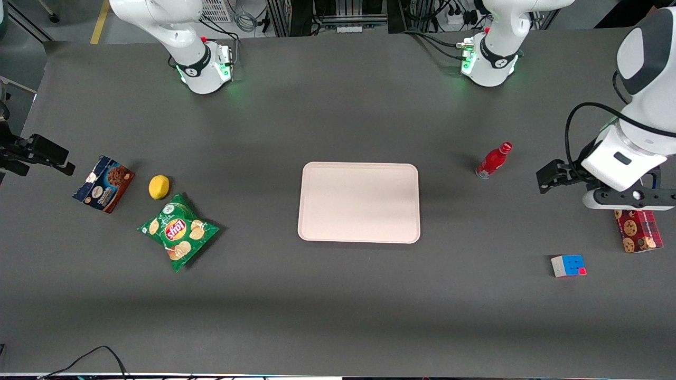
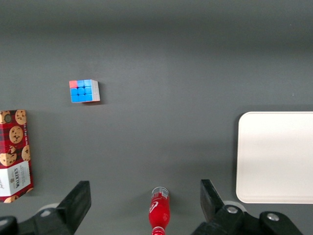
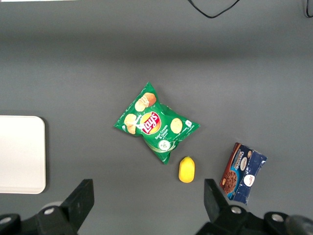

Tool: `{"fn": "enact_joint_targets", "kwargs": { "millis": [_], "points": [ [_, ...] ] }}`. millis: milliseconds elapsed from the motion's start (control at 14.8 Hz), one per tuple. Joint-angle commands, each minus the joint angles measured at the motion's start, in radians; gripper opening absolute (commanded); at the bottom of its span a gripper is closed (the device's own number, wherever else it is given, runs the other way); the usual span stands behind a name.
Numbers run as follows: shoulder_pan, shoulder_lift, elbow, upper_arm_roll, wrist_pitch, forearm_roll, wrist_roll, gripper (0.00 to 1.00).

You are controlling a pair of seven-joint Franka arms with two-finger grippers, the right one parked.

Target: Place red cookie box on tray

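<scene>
Front view: the gripper [image 1: 628, 196] is seen hovering at the working arm's end of the table [image 1: 338, 295], above the red cookie box [image 1: 637, 231], which lies flat near that edge; the tray [image 1: 359, 202] is found mid-table, bare. Left wrist view: fingers [image 2: 78, 198] are spread wide, nothing gripped; the red cookie box [image 2: 13, 154] is shown apart from them, with red bottle [image 2: 159, 208] between the fingers and cube [image 2: 84, 91] nearby.

The dark grey table [image 1: 338, 306] carries tray [image 1: 359, 202], red cookie box [image 1: 638, 231], cube [image 1: 568, 265].
</scene>
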Motion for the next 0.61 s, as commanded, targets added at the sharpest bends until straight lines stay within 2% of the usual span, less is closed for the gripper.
{"fn": "enact_joint_targets", "kwargs": {
  "millis": [0,542],
  "points": [
    [0.003,-0.003,0.017,0.07,-0.03,0.01,0.094,1.0],
    [0.022,0.014,0.01,0.38,0.028,0.008,0.57,1.0]
  ]
}}
